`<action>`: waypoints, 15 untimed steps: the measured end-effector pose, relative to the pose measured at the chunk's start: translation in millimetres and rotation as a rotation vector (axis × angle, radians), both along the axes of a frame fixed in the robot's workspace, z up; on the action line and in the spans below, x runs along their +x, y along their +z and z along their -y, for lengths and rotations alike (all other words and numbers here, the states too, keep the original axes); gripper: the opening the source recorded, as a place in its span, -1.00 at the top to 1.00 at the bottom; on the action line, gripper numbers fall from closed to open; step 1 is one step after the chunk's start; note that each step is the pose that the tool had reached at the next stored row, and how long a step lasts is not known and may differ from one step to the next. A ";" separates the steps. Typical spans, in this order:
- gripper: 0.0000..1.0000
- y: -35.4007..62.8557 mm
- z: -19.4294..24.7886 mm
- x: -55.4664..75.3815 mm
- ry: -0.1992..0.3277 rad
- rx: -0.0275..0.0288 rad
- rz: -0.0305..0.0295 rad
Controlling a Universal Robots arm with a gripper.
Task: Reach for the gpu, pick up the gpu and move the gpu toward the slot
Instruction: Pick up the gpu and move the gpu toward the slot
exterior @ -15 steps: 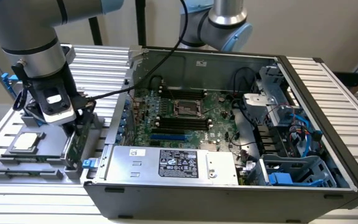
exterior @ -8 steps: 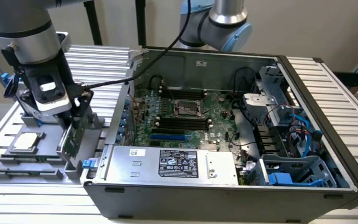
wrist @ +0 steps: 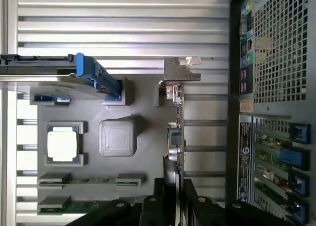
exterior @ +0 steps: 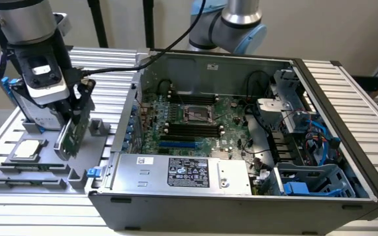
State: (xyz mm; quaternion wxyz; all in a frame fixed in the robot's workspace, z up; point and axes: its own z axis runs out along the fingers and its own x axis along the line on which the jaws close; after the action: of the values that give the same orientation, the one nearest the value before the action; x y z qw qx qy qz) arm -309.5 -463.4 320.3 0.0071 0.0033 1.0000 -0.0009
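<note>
Just beside the computer case (exterior: 255, 209), pincer (exterior: 75, 118) clenched on the gpu (exterior: 69, 140), card on edge over gray tray (exterior: 98, 156).

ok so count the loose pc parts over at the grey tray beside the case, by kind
gpu: 1
hard drive: 1
processor chip: 1
memory sticks: 2
total: 5
</note>
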 end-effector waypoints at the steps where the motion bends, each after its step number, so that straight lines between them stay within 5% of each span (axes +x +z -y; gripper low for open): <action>1: 0.48 4.6 0.2 1.3 0.000 0.0002 -0.0005; 15: 0.48 68.2 4.5 38.8 0.005 0.0042 -0.0058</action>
State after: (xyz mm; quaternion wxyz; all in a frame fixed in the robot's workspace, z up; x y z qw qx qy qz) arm -270.7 -467.9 388.5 0.0042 0.0010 1.0000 0.0012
